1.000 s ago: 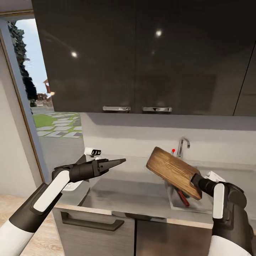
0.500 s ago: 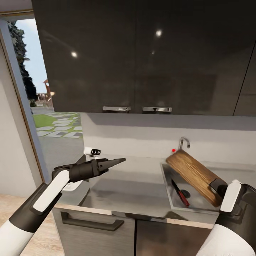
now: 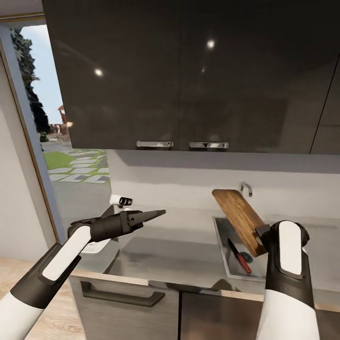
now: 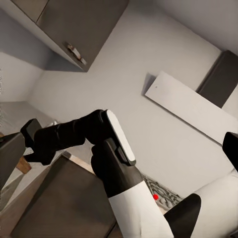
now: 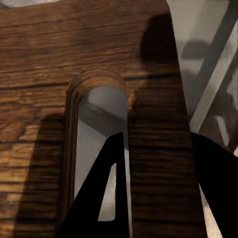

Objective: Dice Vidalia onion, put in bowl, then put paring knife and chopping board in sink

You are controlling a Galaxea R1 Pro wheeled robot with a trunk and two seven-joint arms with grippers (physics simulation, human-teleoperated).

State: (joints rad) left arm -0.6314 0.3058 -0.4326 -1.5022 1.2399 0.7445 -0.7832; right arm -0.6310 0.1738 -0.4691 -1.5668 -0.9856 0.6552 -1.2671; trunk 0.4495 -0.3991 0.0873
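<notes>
My right gripper [image 3: 262,234] is shut on the chopping board [image 3: 237,217], holding it steeply tilted above the sink [image 3: 221,245]. In the right wrist view one finger [image 5: 111,188] goes through the board's handle slot and the other presses its outer edge. The paring knife [image 3: 240,258], with its red handle, lies inside the basin beside the drain. My left gripper [image 3: 159,214] hangs open over the countertop [image 3: 179,250], holding nothing. The white bowl [image 3: 93,246] peeks out behind my left forearm. The onion is out of view.
The chrome faucet [image 3: 245,188] rises behind the board. Dark upper cabinets [image 3: 189,75] hang low over the worktop. A small white and black object [image 3: 122,201] stands at the counter's back left. An open doorway [image 3: 52,141] lies to the left.
My right arm swung the board out to the right, then back left over the sink, and the forearm now stands upright. The board's tilt is steeper. The left arm barely moved.
</notes>
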